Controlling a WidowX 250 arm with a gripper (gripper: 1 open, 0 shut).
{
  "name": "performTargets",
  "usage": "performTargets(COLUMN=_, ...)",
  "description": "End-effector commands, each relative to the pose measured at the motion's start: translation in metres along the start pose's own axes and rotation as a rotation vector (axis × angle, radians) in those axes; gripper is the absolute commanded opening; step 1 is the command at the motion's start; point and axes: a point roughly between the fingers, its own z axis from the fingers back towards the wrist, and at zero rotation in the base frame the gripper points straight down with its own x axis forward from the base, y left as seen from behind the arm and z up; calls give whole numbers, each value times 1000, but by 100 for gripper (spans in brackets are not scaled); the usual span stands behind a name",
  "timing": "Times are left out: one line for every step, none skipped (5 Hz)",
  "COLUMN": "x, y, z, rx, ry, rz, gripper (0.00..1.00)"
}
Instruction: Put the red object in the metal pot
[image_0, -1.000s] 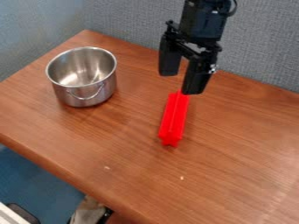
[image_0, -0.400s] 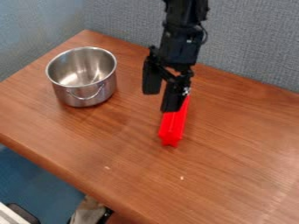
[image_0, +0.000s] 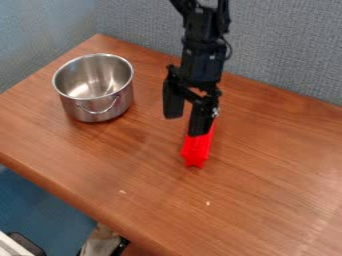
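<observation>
A wooden table (image_0: 254, 190) with a warm orange-brown top fills most of the view, seen from above at an angle. Nearest, at the lower left corner beyond the table's edge, are a blue surface (image_0: 40, 207) and a partly cropped object in white and black (image_0: 19, 246), too cut off to identify. Small pale specks mark the near part of the tabletop. Farther back, around the middle of the table, lies the red object (image_0: 197, 150), a bright red, elongated stick pointing away from the viewer; its near end is in plain sight, while its far part is hidden behind the gripper. The black gripper (image_0: 187, 108) points down over that far part, its two fingers spread wide apart; whether either one touches the stick cannot be told. To the left, well apart from the stick, the metal pot (image_0: 94, 88) stands upright, round, shiny and open-topped, with a thin wire handle on its near side. The robot arm, also black, comes down from the top edge. Behind everything rise grey, fabric-textured panels (image_0: 287, 45). No brand, label or writing can be read anywhere.
</observation>
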Motion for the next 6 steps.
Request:
performTargets(x=5, y=13, z=-10, rx=5, ry=-13, rz=34, gripper=100)
performTargets(x=10, y=21, z=-25, rx=1, ry=9, rz=56, gripper=100)
performTargets(x=15, y=34, z=-24, rx=1, ry=58, rz=0, gripper=0)
performTargets(x=20, y=48, z=-25, rx=-4, ry=79, rz=-42, gripper=0)
performTargets(x=22, y=49, z=-24, rx=20, ry=41, rz=-33, gripper=0)
performTargets(x=24, y=50, z=-25, rx=42, ry=5, rz=-25, gripper=0)
